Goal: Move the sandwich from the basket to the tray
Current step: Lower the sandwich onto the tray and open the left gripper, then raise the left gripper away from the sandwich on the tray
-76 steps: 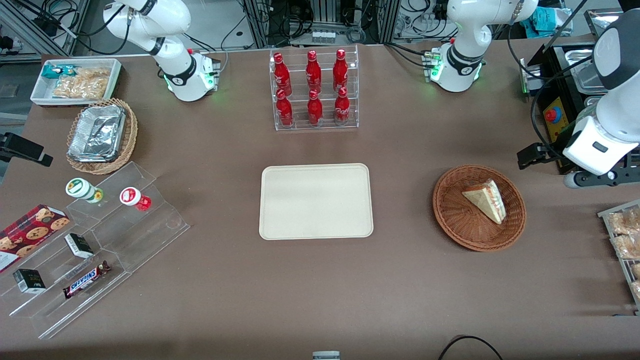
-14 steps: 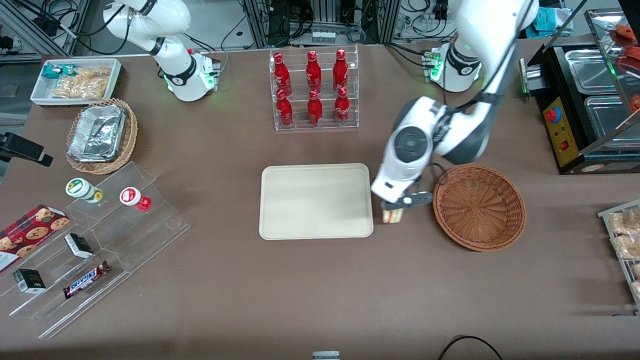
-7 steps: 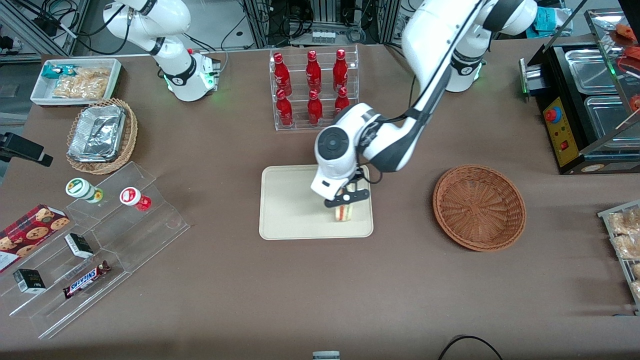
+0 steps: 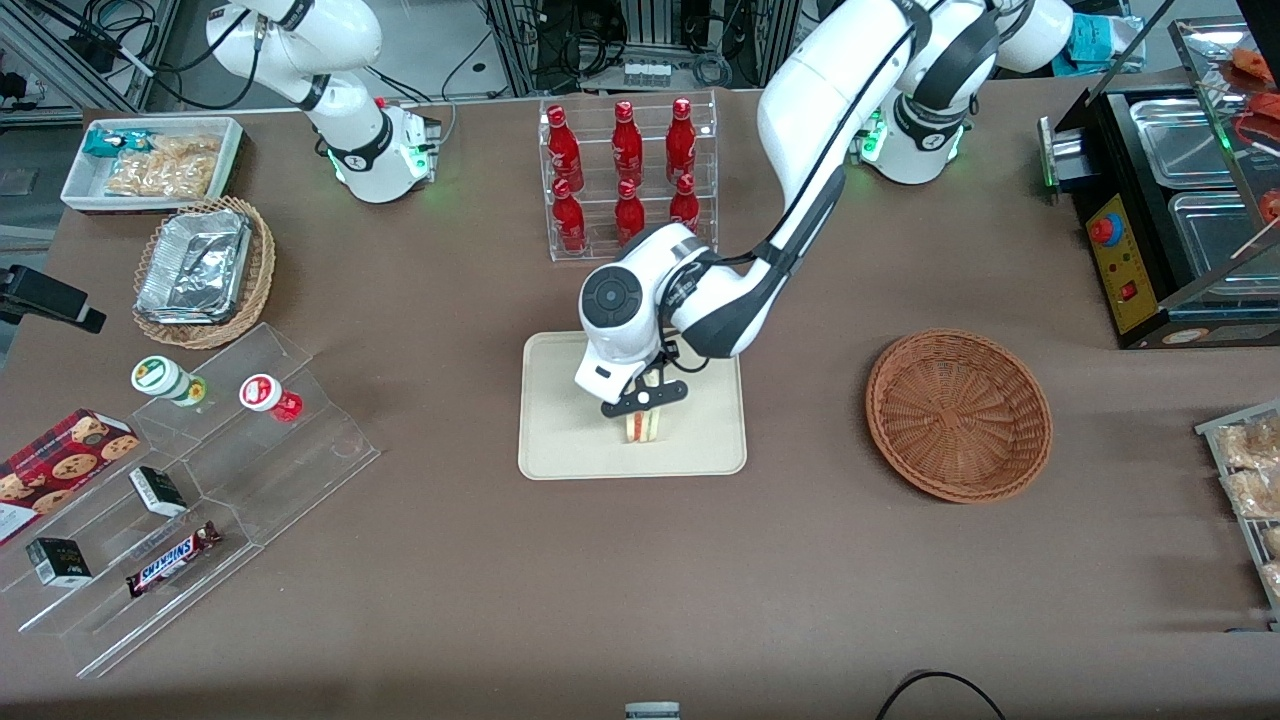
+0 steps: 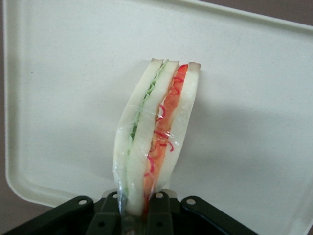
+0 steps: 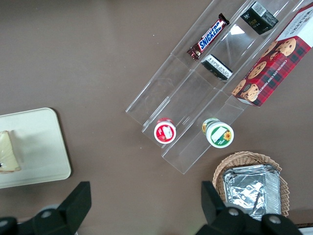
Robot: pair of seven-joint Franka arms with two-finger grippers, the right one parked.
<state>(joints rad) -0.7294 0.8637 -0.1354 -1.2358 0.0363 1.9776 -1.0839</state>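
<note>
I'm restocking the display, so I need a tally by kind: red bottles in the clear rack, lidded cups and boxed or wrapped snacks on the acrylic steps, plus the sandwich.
Red bottles: 6
Lidded cups: 2
Small dark boxes: 2
Snickers bar: 1
Cookie box: 1
Sandwich, held by the gripper over the tray: 1
Total: 13
</note>
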